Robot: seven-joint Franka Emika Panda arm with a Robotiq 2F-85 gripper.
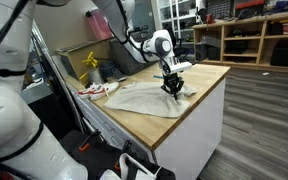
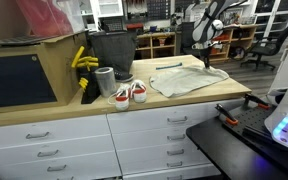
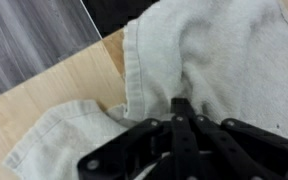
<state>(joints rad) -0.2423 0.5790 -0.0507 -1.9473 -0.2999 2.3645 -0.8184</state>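
A pale grey cloth [image 1: 144, 98] [image 2: 184, 80] lies spread on the wooden countertop [image 1: 189, 120] [image 2: 164, 103]. My gripper [image 1: 172, 90] [image 2: 208, 62] points down onto the cloth's far corner, near the counter's edge. In the wrist view the black fingers [image 3: 181, 104] are pressed together with no gap, their tips in a pucker of the cloth [image 3: 214, 50], whose hem folds over next to them. Bare wood [image 3: 44, 100] shows beside the cloth.
A pair of red-and-white shoes [image 1: 99, 90] [image 2: 124, 94] sits beside the cloth. Behind them stand a grey cup [image 2: 105, 80], a black bin [image 2: 111, 50] and a yellow object [image 1: 91, 62] [image 2: 81, 60]. Drawers [image 2: 154, 135] front the counter; shelving fills the background.
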